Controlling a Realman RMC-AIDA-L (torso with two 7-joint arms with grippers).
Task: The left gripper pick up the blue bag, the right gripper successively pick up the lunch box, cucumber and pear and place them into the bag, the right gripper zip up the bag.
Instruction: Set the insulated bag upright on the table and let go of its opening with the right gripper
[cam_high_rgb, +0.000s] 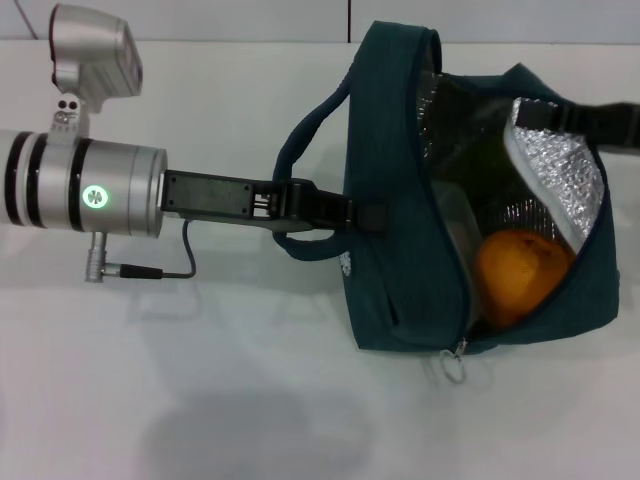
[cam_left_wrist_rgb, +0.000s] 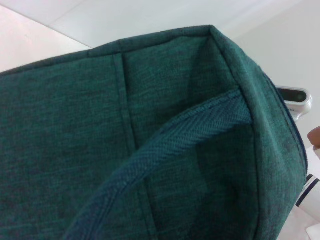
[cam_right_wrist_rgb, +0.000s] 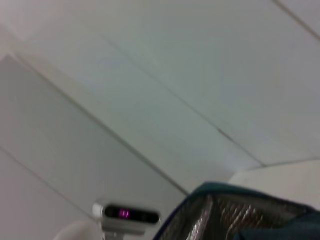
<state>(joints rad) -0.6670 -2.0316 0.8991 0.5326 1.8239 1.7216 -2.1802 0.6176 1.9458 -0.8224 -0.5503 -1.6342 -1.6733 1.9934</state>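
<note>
Blue bag (cam_high_rgb: 400, 200): standing on the white counter (cam_high_rgb: 200, 400), nearer its far right part, mouth unzipped and gaping so the silver lining shows
Left gripper (cam_high_rgb: 345, 215): reaches in from the counter's left side, pinching the bag's loop handle (cam_high_rgb: 300, 140) against its side wall
Left wrist view: teal fabric of the bag (cam_left_wrist_rgb: 125, 140) and a handle strap (cam_left_wrist_rgb: 165, 145) fill it
Pear (cam_high_rgb: 520, 275): orange-yellow, inside the bag toward the near end
Lunch box (cam_high_rgb: 455, 230): clear edge visible inside, beside the pear
Zip pull (cam_high_rgb: 455, 365): ring hanging at the bag's near corner
Right gripper (cam_high_rgb: 600, 125): dark part at the bag's far right rim; cannot tell how its fingers stand
</note>
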